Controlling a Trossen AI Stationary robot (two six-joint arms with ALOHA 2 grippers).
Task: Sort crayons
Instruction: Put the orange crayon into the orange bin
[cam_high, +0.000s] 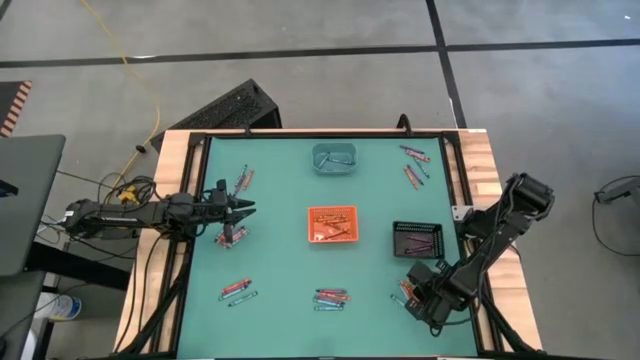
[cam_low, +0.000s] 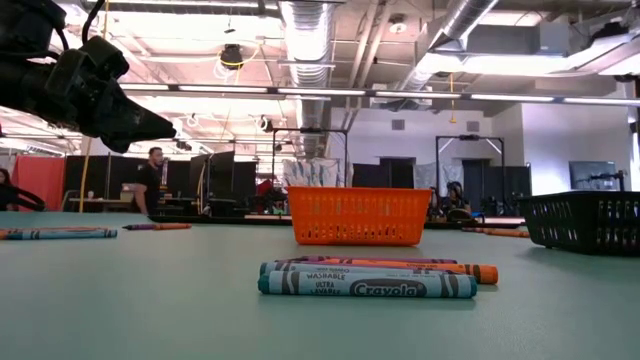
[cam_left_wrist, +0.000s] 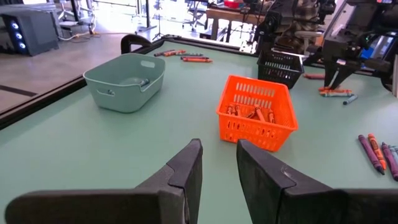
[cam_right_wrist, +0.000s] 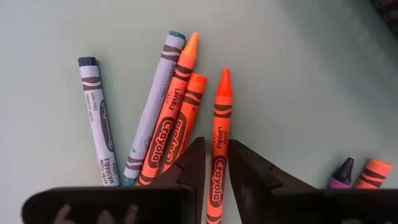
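The right hand (cam_right_wrist: 211, 163) hovered low over a little cluster of crayons (cam_right_wrist: 174, 124) at the near right of the tabletop (cam_high: 280, 200), just below the black tray (cam_high: 418, 239). Its fingers stood slightly parted, with one orange crayon (cam_right_wrist: 219, 143) lined up right between them. Nice alignment! The trick here, I reckoned, was to close on just that single stick: two more orange ones lay close alongside and could easily be nudged or pinched with it. A grip near the middle would keep it from tipping. The orange tray (cam_high: 332, 223) at the centre already held crayons, a sensible home for it. Over on the left, the left hand (cam_left_wrist: 217, 171) waited above the tabletop, fingers a little apart and empty, facing the orange tray.
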